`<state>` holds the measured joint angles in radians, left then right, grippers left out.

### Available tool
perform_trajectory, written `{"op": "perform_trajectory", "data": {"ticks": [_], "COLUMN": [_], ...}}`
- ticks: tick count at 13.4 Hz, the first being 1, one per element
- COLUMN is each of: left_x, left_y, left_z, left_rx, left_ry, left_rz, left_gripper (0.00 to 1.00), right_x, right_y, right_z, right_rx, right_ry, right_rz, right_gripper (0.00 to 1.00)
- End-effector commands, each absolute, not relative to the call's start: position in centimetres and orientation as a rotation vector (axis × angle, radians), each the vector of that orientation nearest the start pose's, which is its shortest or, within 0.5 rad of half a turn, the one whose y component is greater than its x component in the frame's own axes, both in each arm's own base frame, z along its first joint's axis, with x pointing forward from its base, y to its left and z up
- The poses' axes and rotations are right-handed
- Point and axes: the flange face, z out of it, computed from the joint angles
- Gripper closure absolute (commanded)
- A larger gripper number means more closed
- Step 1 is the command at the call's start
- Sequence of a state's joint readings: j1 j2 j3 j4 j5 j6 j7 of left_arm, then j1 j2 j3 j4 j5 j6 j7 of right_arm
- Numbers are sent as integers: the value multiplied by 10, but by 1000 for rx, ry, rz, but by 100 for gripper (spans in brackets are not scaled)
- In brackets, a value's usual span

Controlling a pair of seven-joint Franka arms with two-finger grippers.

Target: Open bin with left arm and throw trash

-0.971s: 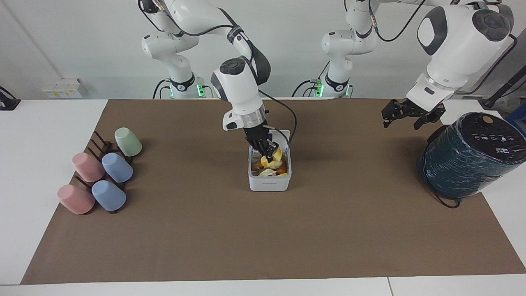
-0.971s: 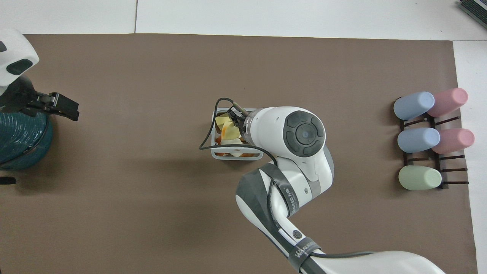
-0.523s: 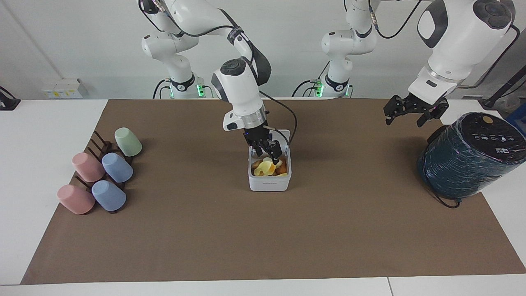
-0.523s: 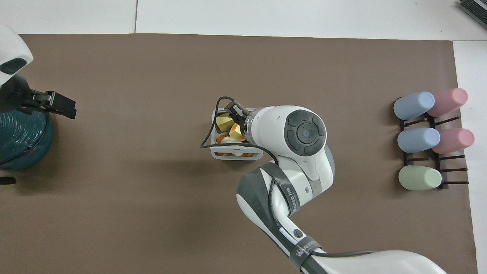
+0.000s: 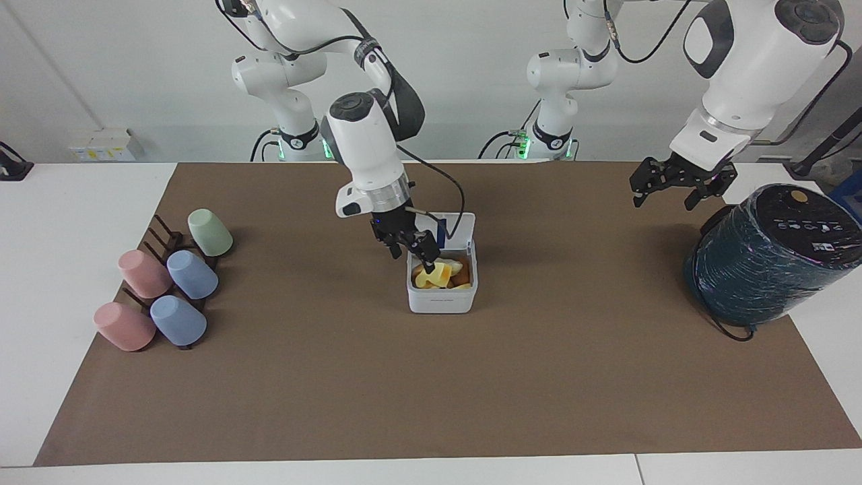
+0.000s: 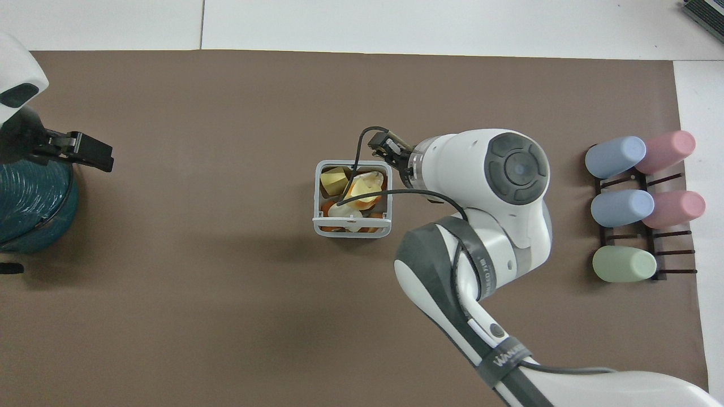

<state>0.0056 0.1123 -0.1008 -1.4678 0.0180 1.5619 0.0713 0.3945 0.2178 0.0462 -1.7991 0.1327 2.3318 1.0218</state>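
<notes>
The white bin (image 5: 441, 301) (image 6: 350, 231) stands mid-mat, its lid (image 5: 458, 225) tipped up open on the side nearer the robots. Trash (image 5: 439, 274) (image 6: 362, 190), yellow, orange and off-white pieces, lies inside. My right gripper (image 5: 412, 259) (image 6: 383, 142) hangs open and empty just above the bin's rim, on the side toward the right arm's end of the table. My left gripper (image 5: 663, 195) (image 6: 93, 155) waits open in the air beside the dark teal cylinder, holding nothing.
A dark teal wrapped cylinder (image 5: 768, 259) (image 6: 28, 209) sits at the left arm's end of the mat. A rack of pastel cups (image 5: 168, 283) (image 6: 639, 203) lies at the right arm's end. A cable loops from the right wrist over the bin.
My right gripper opened, let a yellow piece drop into the bin, then rose and drew off toward the right arm's end. The left gripper lifted slightly.
</notes>
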Motion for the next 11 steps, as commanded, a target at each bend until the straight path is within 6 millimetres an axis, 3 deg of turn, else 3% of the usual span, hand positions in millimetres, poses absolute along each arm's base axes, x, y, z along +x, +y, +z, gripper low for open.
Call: {"op": "perform_trajectory", "data": {"ticks": [1,4,7,9,11], "left_x": [580,580,579,579,580], "left_y": [-51,-52,-55,-55,-55], "left_z": [610,610,610,610,610], "left_rx": [-3091,-3091,-3091,-3091,-3091], "left_ry": [277,276,284,284,286], "left_rz": [1,1,1,1,-2], "left_gripper": [0,0,0,0,0], "right_x": [569,552,540,543,552], "right_y": [220,153,90,68,54], "right_z": [493,529,548,562,579], "right_rx": [-2784,-2916,-3026,-3108,-3129], "right_ry": [769,559,424,254,223], "right_rz": [-243,-170,-109,-138,-124], "right_gripper": [0,0,0,0,0]}}
